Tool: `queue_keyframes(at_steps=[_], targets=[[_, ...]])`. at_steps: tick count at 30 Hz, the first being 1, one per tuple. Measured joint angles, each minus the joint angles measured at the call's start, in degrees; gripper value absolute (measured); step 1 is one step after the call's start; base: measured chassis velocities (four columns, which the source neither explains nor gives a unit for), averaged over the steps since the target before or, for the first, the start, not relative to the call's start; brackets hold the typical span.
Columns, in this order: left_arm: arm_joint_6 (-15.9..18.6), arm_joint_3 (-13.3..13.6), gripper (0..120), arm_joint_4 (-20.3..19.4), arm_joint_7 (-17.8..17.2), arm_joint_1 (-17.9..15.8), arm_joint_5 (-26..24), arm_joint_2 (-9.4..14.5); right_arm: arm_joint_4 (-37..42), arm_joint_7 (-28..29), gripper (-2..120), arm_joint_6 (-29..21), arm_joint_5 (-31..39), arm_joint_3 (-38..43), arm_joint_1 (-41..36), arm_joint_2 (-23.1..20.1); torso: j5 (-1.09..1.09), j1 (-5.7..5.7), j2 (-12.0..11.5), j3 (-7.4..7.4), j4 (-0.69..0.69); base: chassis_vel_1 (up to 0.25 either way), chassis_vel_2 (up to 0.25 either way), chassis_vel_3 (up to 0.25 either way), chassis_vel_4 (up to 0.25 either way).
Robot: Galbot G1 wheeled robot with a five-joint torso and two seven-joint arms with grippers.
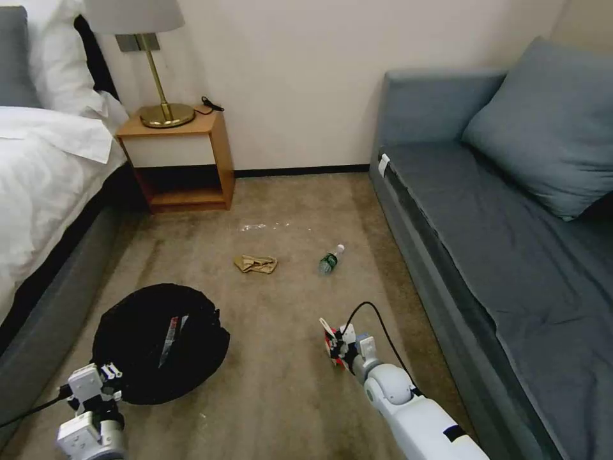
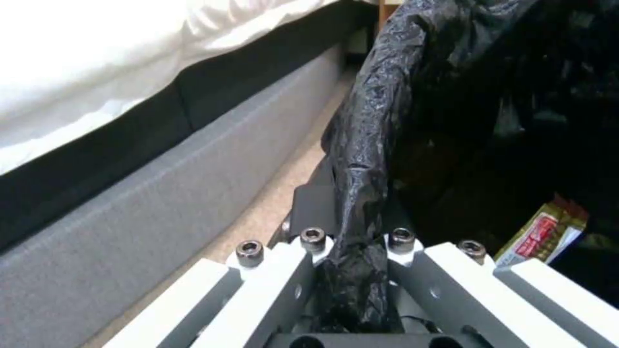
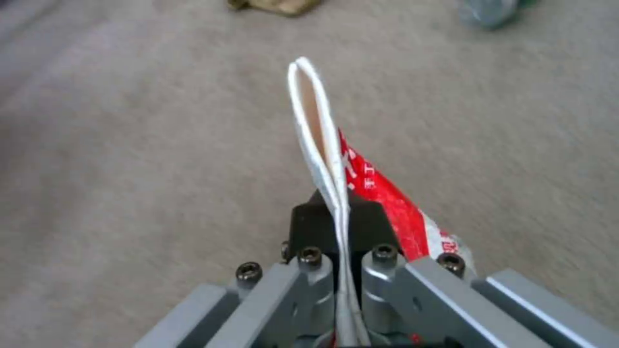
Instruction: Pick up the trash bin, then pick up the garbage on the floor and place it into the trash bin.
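Observation:
The trash bin [image 1: 159,342], lined with a crinkly black bag, hangs low at the left near the bed. My left gripper [image 1: 105,377] is shut on its bagged rim [image 2: 361,193]. Inside the bin lies a gold-and-red bar wrapper [image 1: 171,338] [image 2: 548,234]. My right gripper [image 1: 335,348] is shut on the red-and-white packet [image 1: 330,337] [image 3: 361,179], held just above the carpet at the centre right. Farther off on the floor lie the crumpled tan paper [image 1: 255,263] [image 3: 277,5] and the small clear bottle [image 1: 331,259] [image 3: 490,12] with a green label.
A bed [image 1: 45,172] with a grey base runs along the left, close to the bin. A grey sofa [image 1: 498,211] lines the right. A wooden nightstand [image 1: 179,156] with a brass lamp [image 1: 163,96] stands at the far wall. Open carpet [image 1: 281,383] lies between the arms.

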Motion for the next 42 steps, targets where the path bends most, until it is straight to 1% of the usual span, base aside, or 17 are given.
queue_keyframes(at_steps=[4,7,8,9,10,13,14,16,21,24,27,28,32,34,37,40,42], targets=[[-0.3,0.3,3,0.4,0.0,0.2,0.1,0.0,4.6,0.6,0,-0.3,1.1,-1.6,0.0,0.2,0.0,0.0,0.0,0.0,0.0,0.0,0.0,0.0,0.0],[-0.4,0.3,3,0.5,0.0,0.2,0.1,0.0,6.1,0.7,0,0.0,1.9,-2.2,0.0,0.3,-0.01,0.0,0.0,0.0,0.0,0.0,0.0,0.0,0.0],[-0.4,0.4,3,0.6,0.0,0.1,0.2,0.0,8.5,0.7,0,0.5,3.7,-3.1,0.2,0.5,-0.01,0.0,0.0,0.0,0.0,0.0,0.0,0.0,0.0],[-0.4,0.4,3,0.6,0.0,0.1,0.2,0.0,8.5,0.7,0,0.5,3.7,-3.1,0.2,0.5,-0.01,0.0,0.0,0.0,0.0,0.0,0.0,0.0,0.0],[-0.4,0.5,3,0.7,0.0,0.0,0.3,-0.1,11.0,0.7,0,1.7,5.8,-4.4,0.5,0.8,0.0,0.0,0.0,0.0,0.0,0.0,0.0,0.0,0.0],[-0.4,0.7,3,0.7,0.1,-0.1,0.4,-0.1,14.9,0.1,0,4.0,9.0,-7.0,1.1,1.4,0.0,0.0,0.0,0.0,0.0,0.0,0.0,0.0,0.0],[-0.4,0.7,3,0.7,0.1,-0.1,0.4,-0.1,14.9,0.1,0,4.0,9.0,-7.0,1.1,1.4,0.0,0.0,0.0,0.0,0.0,0.0,0.0,0.0,0.0],[-0.4,0.9,3,0.8,0.1,-0.2,0.7,-0.2,19.7,-1.0,0,5.2,13.7,-10.6,1.9,2.5,0.0,0.0,0.0,0.0,0.0,0.0,0.0,0.0,0.0],[-0.5,1.1,3,0.8,0.1,0.0,0.9,-0.4,22.3,-2.7,0,6.0,17.4,-14.9,2.9,4.3,-0.01,0.0,0.0,0.0,0.0,0.0,0.0,0.0,0.0],[-0.5,1.2,3,0.8,0.1,0.1,0.9,-0.4,22.2,-3.5,0,6.8,17.8,-16.5,3.5,5.1,-0.01,0.0,0.0,0.0,0.0,0.0,0.0,0.0,0.0],[-0.8,1.4,3,0.8,0.2,0.2,0.9,-0.6,19.7,-4.5,0,8.3,17.5,-19.6,4.5,7.4,-0.01,0.0,0.0,0.0,0.0,0.0,0.0,0.0,0.0],[-0.8,1.4,3,0.8,0.2,0.2,0.9,-0.6,19.7,-4.5,0,8.3,17.5,-19.6,4.5,7.4,-0.01,0.0,0.0,0.0,0.0,0.0,0.0,0.0,0.0],[-1.2,1.5,3,0.3,0.2,0.3,0.8,-0.7,16.0,-4.6,0,9.3,16.0,-22.1,5.5,9.9,-0.01,0.0,0.0,0.0,0.0,0.0,0.0,0.0,0.0],[-1.2,1.5,3,0.2,0.2,0.4,0.7,-0.8,15.2,-4.6,0,9.5,15.7,-22.5,5.7,10.4,-0.01,0.0,0.0,0.0,0.0,0.0,0.0,0.0,0.0],[-1.1,1.9,3,-1.0,0.4,0.7,0.3,-1.0,11.0,-4.5,0,10.3,13.2,-23.5,6.3,12.6,0.0,0.0,0.0,0.0,0.0,0.0,0.0,0.0,0.0],[-1.0,2.0,3,-1.3,0.6,0.9,0.1,-1.0,9.3,-4.3,0,10.3,12.2,-23.9,6.4,13.4,-0.01,0.0,0.0,0.0,0.0,0.0,0.0,0.0,0.0],[-0.9,1.8,3,-1.6,0.8,1.0,-0.3,-0.9,7.1,-4.1,9,10.6,10.6,-24.3,6.5,14.2,0.0,0.0,0.0,0.0,0.0,0.0,0.0,0.0,0.0]])
